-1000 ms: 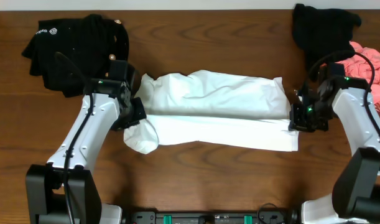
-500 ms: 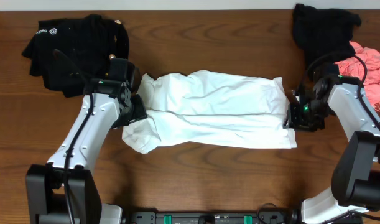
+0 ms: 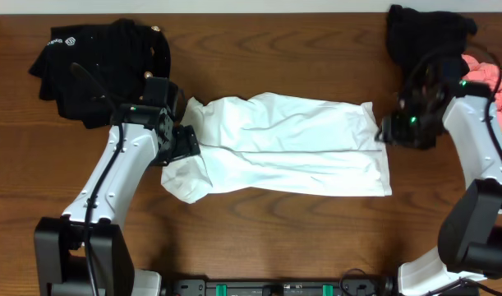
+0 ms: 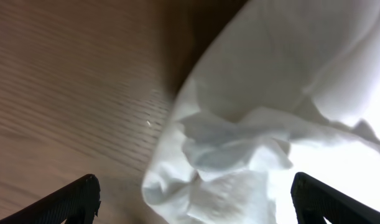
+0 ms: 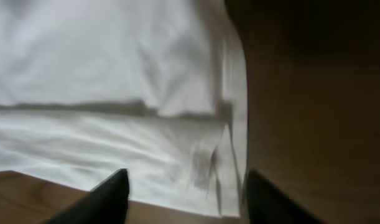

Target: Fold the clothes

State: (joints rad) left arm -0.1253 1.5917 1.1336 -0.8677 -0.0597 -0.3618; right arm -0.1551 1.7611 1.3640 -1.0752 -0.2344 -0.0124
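A white T-shirt (image 3: 287, 144), one of the clothes, lies folded lengthwise across the middle of the table, with a bunched sleeve at its left end (image 4: 239, 162). My left gripper (image 3: 183, 144) hovers at that left end. Its jaws stand wide open (image 4: 196, 202) on either side of the crumpled sleeve, holding nothing. My right gripper (image 3: 392, 131) is at the shirt's right edge. It is open (image 5: 186, 202) above the hem corner (image 5: 221, 155), and the cloth lies loose below it.
A black garment with gold buttons (image 3: 94, 62) is heaped at the far left. A black piece (image 3: 427, 37) and a pink piece (image 3: 493, 82) lie at the far right, close behind the right arm. Bare wood (image 3: 275, 238) shows in front of the shirt.
Both grippers have opened and let go of the white shirt. The right gripper has drawn back toward the far side. The shirt's front layer has settled flat.
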